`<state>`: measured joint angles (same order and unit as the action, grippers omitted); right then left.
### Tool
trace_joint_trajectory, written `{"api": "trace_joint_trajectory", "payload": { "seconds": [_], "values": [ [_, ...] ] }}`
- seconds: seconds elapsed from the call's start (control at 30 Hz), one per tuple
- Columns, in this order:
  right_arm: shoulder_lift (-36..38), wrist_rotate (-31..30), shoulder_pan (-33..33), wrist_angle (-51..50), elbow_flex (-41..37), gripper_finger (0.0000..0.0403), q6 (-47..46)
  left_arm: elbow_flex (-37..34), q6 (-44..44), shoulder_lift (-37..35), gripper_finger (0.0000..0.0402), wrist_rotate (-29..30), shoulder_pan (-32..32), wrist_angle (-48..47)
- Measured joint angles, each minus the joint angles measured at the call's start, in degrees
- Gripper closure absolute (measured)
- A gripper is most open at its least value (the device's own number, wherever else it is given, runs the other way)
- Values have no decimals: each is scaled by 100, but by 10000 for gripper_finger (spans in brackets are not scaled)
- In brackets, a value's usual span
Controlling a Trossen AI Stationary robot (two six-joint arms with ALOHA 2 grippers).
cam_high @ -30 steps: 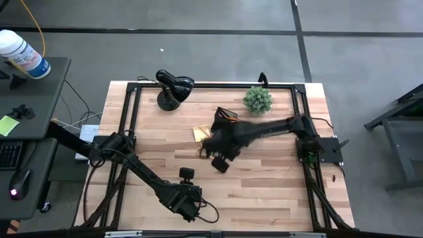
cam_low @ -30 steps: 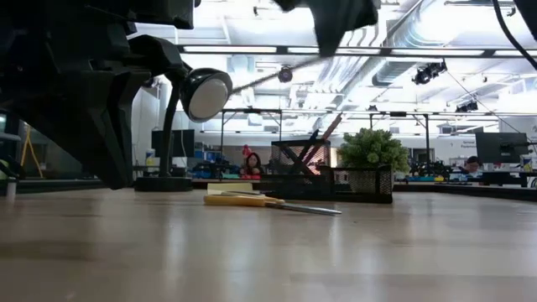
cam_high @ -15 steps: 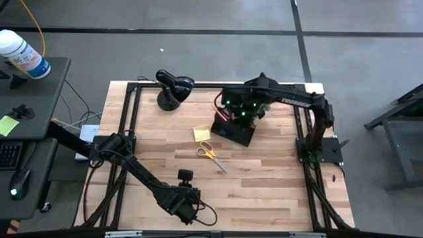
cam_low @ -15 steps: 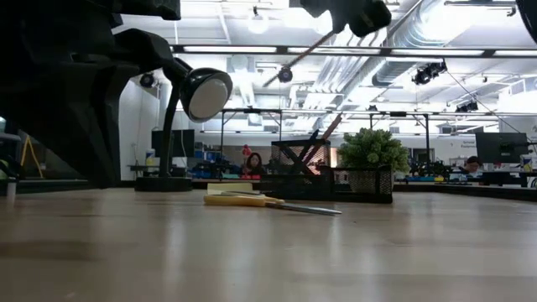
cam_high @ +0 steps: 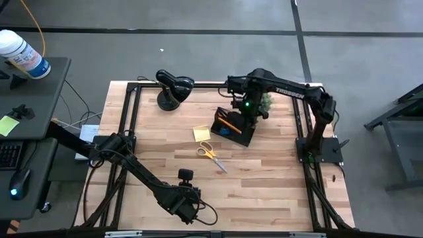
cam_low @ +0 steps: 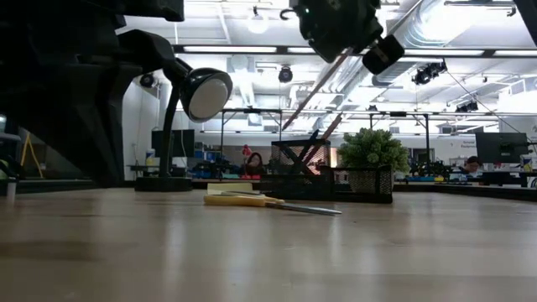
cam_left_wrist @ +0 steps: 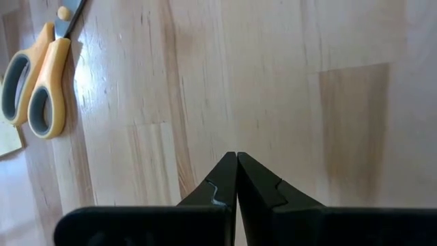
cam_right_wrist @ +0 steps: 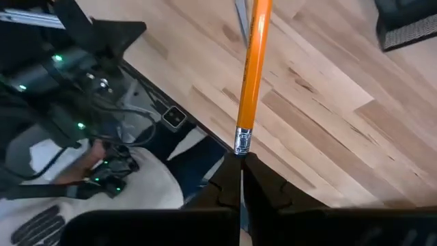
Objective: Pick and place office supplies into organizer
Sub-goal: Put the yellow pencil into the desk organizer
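Lamp [cam_high: 173, 86] and plant [cam_high: 263, 104] flanking organizer [cam_high: 232, 127]

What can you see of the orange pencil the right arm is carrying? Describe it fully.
The orange pencil is a slim painted stick with a silver metal band at its eraser end. The right gripper has its jaws shut on that end. It hangs slanted in the air above the black mesh organizer, touching nothing else.

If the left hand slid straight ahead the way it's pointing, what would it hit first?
Probably nothing soon: ahead of the shut left hand lies only bare table. The orange-handled scissors sit off to one side of that line, though depth is hard to judge.
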<state>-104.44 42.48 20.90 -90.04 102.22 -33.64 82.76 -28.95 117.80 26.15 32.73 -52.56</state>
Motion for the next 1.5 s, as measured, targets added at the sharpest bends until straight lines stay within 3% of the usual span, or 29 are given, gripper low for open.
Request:
{"api": "trace_joint_trajectory", "payload": {
  "seconds": [0.7,1.27,1.5],
  "values": [
    [-28,893,1293,3,-13,403,378,0,-277,0,401,286,-25,24],
    [-11,1205,1257,-4,-1608,403,1062,0,-448,0,401,373,-283,20],
    [-11,1197,1361,2,-1598,403,1272,0,-446,0,401,373,-289,20]
  ]
}}
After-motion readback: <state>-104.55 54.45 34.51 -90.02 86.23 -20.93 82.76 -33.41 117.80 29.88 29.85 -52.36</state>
